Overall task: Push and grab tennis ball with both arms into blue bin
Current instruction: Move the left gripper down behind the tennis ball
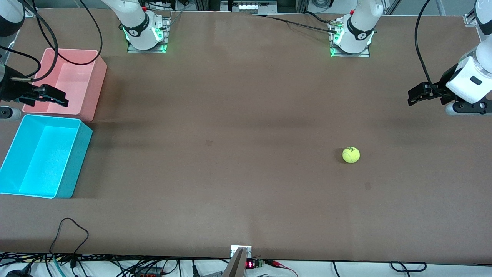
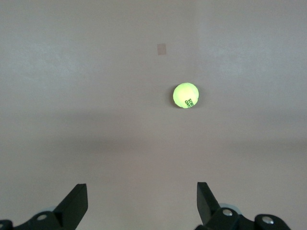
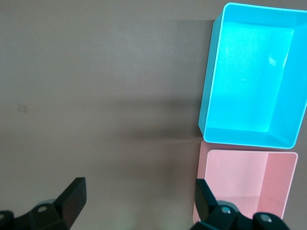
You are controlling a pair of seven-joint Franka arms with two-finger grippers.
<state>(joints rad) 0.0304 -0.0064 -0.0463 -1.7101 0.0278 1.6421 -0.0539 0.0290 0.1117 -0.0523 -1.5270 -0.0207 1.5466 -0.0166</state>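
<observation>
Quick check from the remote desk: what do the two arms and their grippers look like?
Both are glossy white jointed arms with grey-black joint bands and trailing black cables. Each base glows green at its mounting plate. The left gripper and the right gripper are black two-finger units with wedge-shaped fingers.

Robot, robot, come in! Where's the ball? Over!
Left gripper open, over bare table. Right gripper open, above pink bin. Tennis ball untouched, left arm's end. Blue bin empty.

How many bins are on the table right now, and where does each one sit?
2. Both are at the right arm's end of the table, side by side: the blue bin nearer the front camera, the pink bin farther from it. Both look empty; none appear hidden.
</observation>
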